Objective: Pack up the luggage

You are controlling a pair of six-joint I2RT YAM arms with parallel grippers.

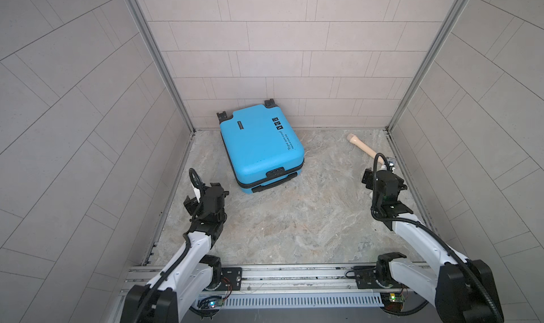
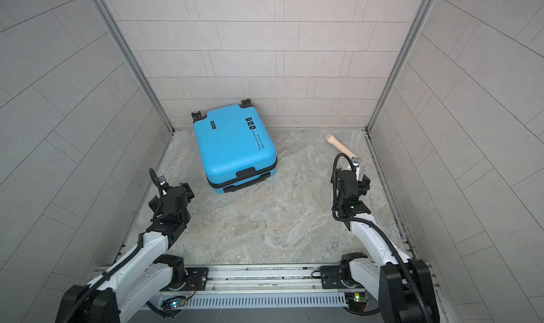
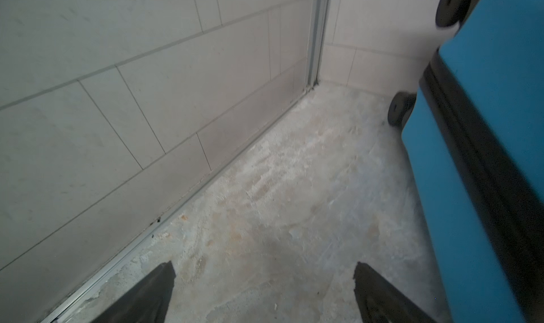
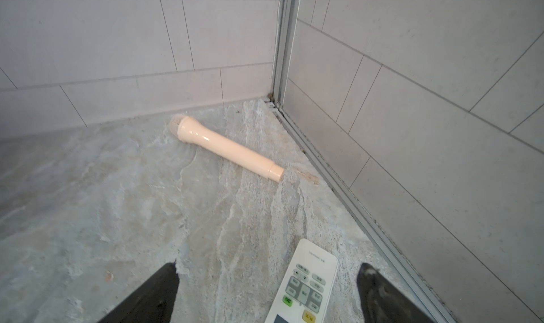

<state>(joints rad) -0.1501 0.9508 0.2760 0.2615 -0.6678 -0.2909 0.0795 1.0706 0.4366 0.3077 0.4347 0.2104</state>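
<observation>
Your blue suitcase point(image 1: 260, 144) lies shut at the upper centre of a top view, and its face seems to read "Type are cool". Your left gripper point(image 3: 265, 277) gapes wide and empty. Your right gripper point(image 4: 268, 268) gapes wide, with a white remote point(image 4: 306, 283) between its fingers and a peach microphone point(image 4: 226, 147) beyond.

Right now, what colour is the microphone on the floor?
The microphone is pale peach, clearest in the right wrist view.

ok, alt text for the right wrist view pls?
A white rectangular remote control with grey, green and yellow buttons lies on the marbled grey stone floor, between the wide-open black jaws of the right gripper, apparently untouched. Beyond it, a peach plastic microphone lies on the floor near the corner of two pale tiled walls.
</observation>
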